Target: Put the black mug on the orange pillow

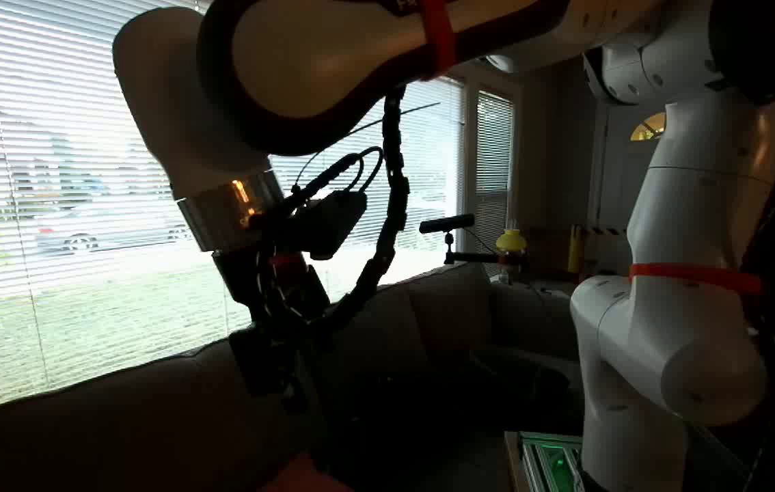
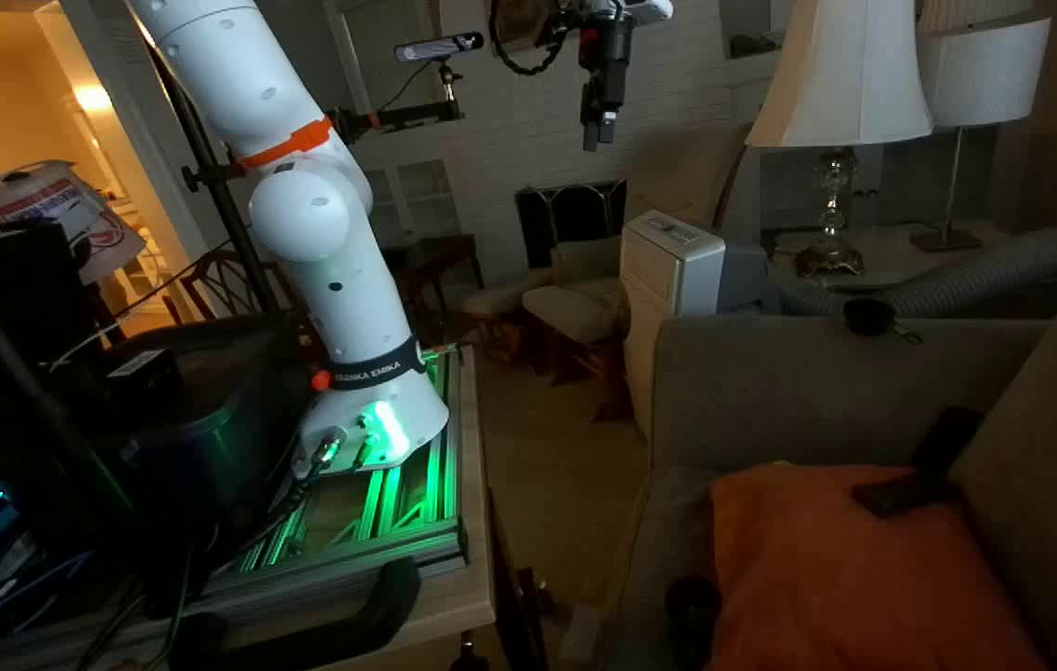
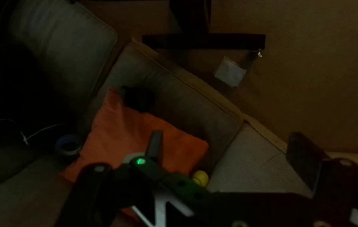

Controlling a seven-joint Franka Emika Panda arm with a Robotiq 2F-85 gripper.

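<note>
The orange pillow (image 3: 112, 135) lies on the sofa seat in the wrist view; it also shows in both exterior views (image 1: 305, 475) (image 2: 827, 568). A dark rounded object, seemingly the black mug (image 3: 138, 98), sits on the seat against the pillow's edge. It shows as a dark cup shape in an exterior view (image 2: 692, 610); its details are lost in the dark. My gripper (image 3: 229, 154) is open and empty, its two fingers wide apart. It hangs in the air well above the sofa, pointing down, in both exterior views (image 1: 285, 393) (image 2: 598, 140).
A yellow ball (image 3: 200, 178) and a blue roll (image 3: 68, 145) lie beside the pillow. A black object (image 2: 920, 475) rests on the pillow's far corner. Another dark cup-like thing (image 2: 869, 317) is on the sofa arm (image 2: 827, 391). A white box-shaped appliance (image 2: 673, 266) stands behind the sofa.
</note>
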